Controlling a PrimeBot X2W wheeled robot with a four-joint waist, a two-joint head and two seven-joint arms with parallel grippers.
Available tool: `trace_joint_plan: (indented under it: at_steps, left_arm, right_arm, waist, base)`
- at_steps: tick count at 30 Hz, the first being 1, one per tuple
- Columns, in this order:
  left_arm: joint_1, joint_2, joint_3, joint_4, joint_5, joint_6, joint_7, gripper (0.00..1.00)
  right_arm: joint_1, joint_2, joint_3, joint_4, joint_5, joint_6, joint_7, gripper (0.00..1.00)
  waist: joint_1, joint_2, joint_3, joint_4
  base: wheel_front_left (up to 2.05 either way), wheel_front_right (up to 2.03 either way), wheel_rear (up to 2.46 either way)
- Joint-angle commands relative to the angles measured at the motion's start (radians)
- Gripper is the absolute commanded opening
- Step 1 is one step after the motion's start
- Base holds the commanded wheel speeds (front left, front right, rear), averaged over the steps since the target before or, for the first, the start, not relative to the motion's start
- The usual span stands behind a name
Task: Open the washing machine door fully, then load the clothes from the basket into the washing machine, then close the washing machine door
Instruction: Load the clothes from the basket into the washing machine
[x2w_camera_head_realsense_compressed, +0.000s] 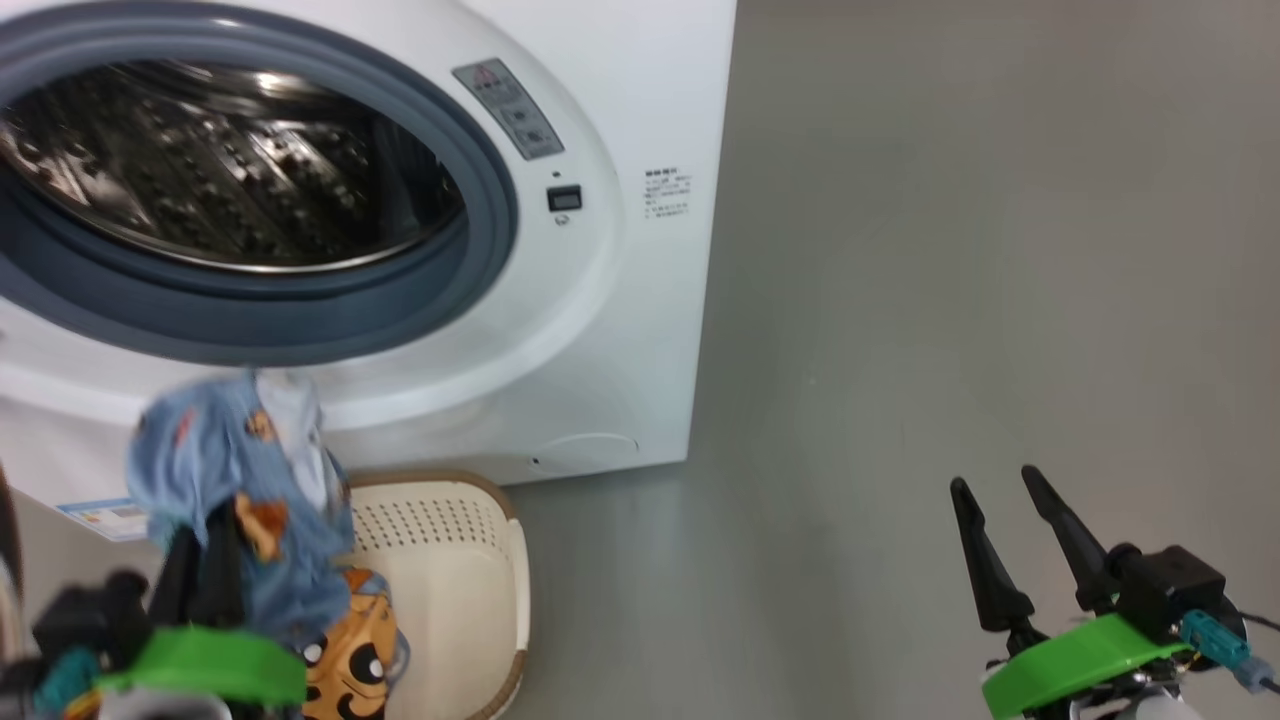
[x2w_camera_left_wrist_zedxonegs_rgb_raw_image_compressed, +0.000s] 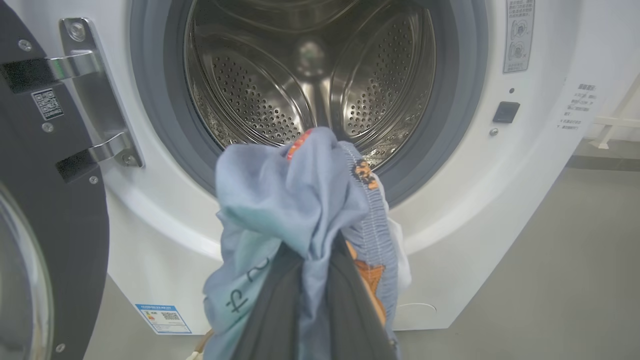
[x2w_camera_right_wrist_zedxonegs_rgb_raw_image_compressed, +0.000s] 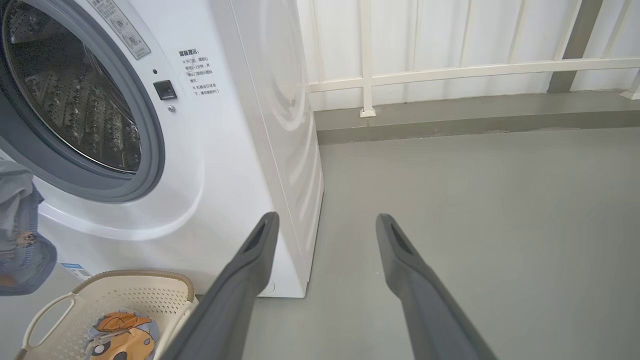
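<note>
At the far left the washing machine door (x2w_camera_left_wrist_zedxonegs_rgb_raw_image_compressed: 50, 210) stands swung open, clear of the opening. Its glossy black rim is joined to the white cabinet by a metal hinge (x2w_camera_left_wrist_zedxonegs_rgb_raw_image_compressed: 95, 90). Beside it the washing machine (x2w_camera_head_realsense_compressed: 620, 300) shows its steel drum (x2w_camera_left_wrist_zedxonegs_rgb_raw_image_compressed: 310, 75), ringed by a grey-blue gasket (x2w_camera_head_realsense_compressed: 480, 250). A blue label sticker (x2w_camera_left_wrist_zedxonegs_rgb_raw_image_compressed: 162, 318) sits low on the front panel. In front of the lower lip of the opening, outside the drum, the left gripper (x2w_camera_left_wrist_zedxonegs_rgb_raw_image_compressed: 312, 260) has its two dark fingers pinched close together on a light blue garment (x2w_camera_left_wrist_zedxonegs_rgb_raw_image_compressed: 280, 200). The garment is printed with orange cartoon animals and has a pale piece bunched in with it. The bundle hangs raised above the basket (x2w_camera_head_realsense_compressed: 440, 520) and is blurred in the head view. The cream basket, with perforated walls and a brown woven-look rim, sits on the floor just before the machine's front. An orange garment (x2w_camera_right_wrist_zedxonegs_rgb_raw_image_compressed: 122, 335) with a cartoon face lies inside it. To the right of the opening, the machine's front carries a grey warning sticker (x2w_camera_head_realsense_compressed: 510, 110), a small dark square latch (x2w_camera_head_realsense_compressed: 564, 198) and a block of small printed text. Past the cabinet's right side is grey floor (x2w_camera_head_realsense_compressed: 950, 250). Over it, well apart from machine and basket, the right gripper (x2w_camera_head_realsense_compressed: 995, 480) holds its long dark fingers (x2w_camera_right_wrist_zedxonegs_rgb_raw_image_compressed: 250, 270) spread wide with nothing between them. Behind it, in the right wrist view, a white railing (x2w_camera_right_wrist_zedxonegs_rgb_raw_image_compressed: 450, 70) lines the far wall.
</note>
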Motion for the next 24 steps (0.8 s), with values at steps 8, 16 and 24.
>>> trace_joint_plan:
  at_steps: [8,16,24]
  left_arm:
    - [-0.297,0.119,0.004,0.159,0.019,-0.017,-0.006,0.0]
    - [-0.587,0.207,-0.03,0.362,0.006,-0.023,0.03,0.0]
    - [-0.803,0.265,-0.06,0.52,-0.009,-0.026,0.073,0.0]
  right_arm:
    - [-0.08,-0.005,0.049,-0.032,0.008,0.002,-0.005,1.0]
    - [-0.123,0.004,0.056,-0.04,0.013,0.002,-0.005,1.0]
    - [-0.152,0.015,0.05,-0.053,0.018,0.002,-0.005,1.0]
  waist:
    - [0.0,0.0,0.121,-0.067]
    - [0.0,0.0,0.206,-0.106]
    - [0.0,0.0,0.32,-0.138]
  base:
    - [0.0,0.0,0.0]
    - [0.0,0.0,0.0]
    - [0.0,0.0,0.0]
